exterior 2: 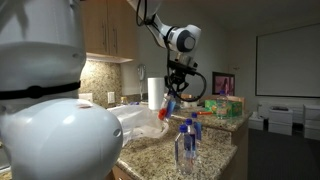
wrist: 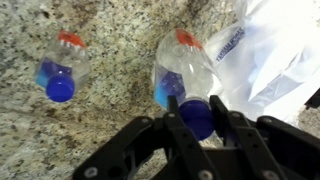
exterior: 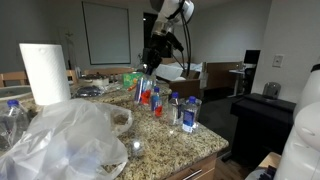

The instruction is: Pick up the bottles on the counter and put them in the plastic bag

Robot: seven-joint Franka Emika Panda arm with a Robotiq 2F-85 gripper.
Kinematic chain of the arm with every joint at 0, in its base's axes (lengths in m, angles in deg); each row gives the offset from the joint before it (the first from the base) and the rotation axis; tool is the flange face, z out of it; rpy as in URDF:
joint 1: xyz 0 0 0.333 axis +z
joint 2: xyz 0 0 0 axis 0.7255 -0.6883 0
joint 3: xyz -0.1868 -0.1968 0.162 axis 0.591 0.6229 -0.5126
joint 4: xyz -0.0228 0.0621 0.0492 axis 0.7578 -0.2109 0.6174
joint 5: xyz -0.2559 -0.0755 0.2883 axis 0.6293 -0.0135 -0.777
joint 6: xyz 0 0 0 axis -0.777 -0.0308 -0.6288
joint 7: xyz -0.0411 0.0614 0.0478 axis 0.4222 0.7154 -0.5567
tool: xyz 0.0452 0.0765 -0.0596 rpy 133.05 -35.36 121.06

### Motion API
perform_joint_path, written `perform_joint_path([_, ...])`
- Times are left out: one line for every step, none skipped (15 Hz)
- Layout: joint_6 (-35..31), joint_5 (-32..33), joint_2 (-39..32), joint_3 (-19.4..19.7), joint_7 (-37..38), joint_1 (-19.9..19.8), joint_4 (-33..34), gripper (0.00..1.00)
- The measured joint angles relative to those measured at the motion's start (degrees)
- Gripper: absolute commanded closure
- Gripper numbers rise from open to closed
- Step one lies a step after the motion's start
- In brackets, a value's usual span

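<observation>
bottle (wrist: 185,70) clamped in claw (wrist: 197,118), bag (wrist: 272,50) beside

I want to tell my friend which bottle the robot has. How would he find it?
Look at the speckled granite counter, then the crinkly plastic bag on it. Beside the bag is a clear bottle with a red bottom; unlike the loose bottle nearby, its blue cap is pinched in the black end effector.

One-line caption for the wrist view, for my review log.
Gripper closed on the blue cap of a bottle over the granite counter; second bottle at left, plastic bag at right.
</observation>
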Motion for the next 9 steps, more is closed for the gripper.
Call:
perform_joint_path([0.33, -2.35, -0.05, -0.04, 0.0, 0.32, -0.54, 0.9])
perform_joint_path([0.35, -4.56, -0.09, -0.13, 0.0, 0.66, -1.3, 0.9])
perform_joint_path([0.31, -6.53, -0.14, -0.3, 0.0, 0.97, -2.16, 0.9])
perform_joint_path([-0.18, -8.1, -0.22, -0.44, 0.01, 1.34, -3.24, 0.9])
perform_joint_path([-1.13, -9.22, -0.34, -0.72, 0.01, 1.55, -4.61, 0.9])
perform_joint_path([-2.57, -10.14, -0.54, -0.99, 0.02, 1.76, -6.13, 0.9])
perform_joint_path([-4.5, -11.05, -0.85, -1.25, 0.02, 1.99, -7.84, 0.9])
perform_joint_path([-6.75, -11.9, -1.26, -1.61, 0.02, 2.11, -9.56, 0.9])
perform_joint_path([-9.02, -13.12, -1.76, -1.99, 0.03, 2.2, -11.12, 0.9])
